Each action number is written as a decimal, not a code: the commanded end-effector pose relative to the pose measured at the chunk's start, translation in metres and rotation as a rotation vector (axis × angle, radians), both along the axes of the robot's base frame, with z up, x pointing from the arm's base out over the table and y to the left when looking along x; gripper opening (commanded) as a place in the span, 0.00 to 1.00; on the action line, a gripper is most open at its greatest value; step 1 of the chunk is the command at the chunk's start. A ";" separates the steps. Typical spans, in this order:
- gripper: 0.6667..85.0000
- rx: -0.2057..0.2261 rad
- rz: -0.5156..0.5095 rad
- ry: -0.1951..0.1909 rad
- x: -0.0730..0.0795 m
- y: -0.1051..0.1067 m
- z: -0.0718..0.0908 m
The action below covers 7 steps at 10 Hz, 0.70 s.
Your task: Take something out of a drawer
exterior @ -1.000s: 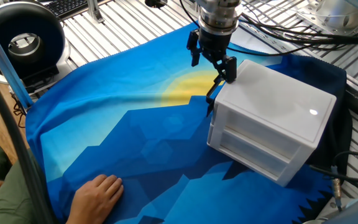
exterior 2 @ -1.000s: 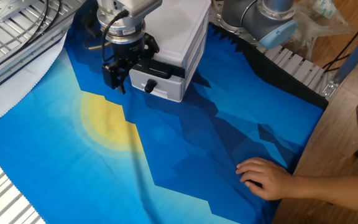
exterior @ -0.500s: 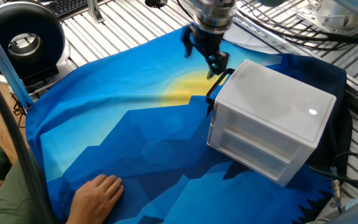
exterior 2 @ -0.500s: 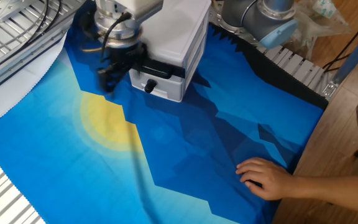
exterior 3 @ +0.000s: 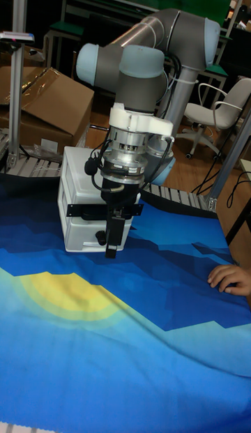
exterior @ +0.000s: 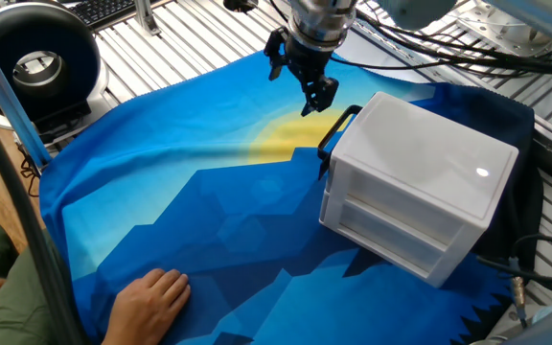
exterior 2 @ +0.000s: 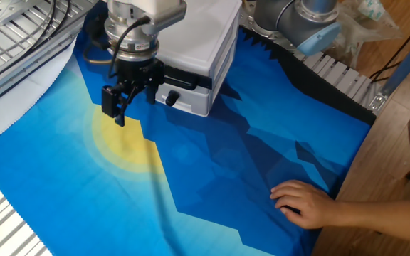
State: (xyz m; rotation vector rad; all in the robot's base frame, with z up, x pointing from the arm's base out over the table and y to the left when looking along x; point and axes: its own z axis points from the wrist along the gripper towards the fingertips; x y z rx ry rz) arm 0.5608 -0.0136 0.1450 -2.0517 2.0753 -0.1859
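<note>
The white two-drawer box (exterior: 429, 172) stands on the blue cloth, and the drawer with the black bar handle (exterior: 338, 129) looks pushed in. My gripper (exterior: 293, 88) hangs open and empty just left of that handle, over the yellow patch of the cloth and clear of the box. From the other side the gripper (exterior 2: 116, 114) sits in front of and to the left of the handle (exterior 2: 184, 73). In the tall view the gripper (exterior 3: 111, 246) hangs in front of the box (exterior 3: 77, 175). The something is hidden from every view.
A person's hand (exterior: 149, 295) rests on the cloth's near edge, also seen as a hand (exterior 2: 301, 200) in the other view. A black round device (exterior: 36, 62) stands at the table's far left. Cables (exterior: 468, 48) run behind the box. The arm's base (exterior 2: 312, 21) is beside the box.
The gripper has drawn back from the black handle, moving left over the yellow patch. The drawer and the hand have not moved.
</note>
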 end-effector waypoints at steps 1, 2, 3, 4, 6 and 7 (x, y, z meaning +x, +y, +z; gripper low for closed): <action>1.00 0.020 -0.058 0.054 -0.011 -0.004 0.011; 1.00 0.037 -0.076 0.100 -0.020 -0.003 0.015; 0.99 0.050 -0.092 0.145 -0.031 0.000 0.014; 0.94 0.059 -0.105 0.165 -0.036 0.002 0.014; 0.89 0.037 -0.124 0.165 -0.036 -0.004 0.013; 0.90 0.065 -0.150 0.216 -0.048 0.003 0.013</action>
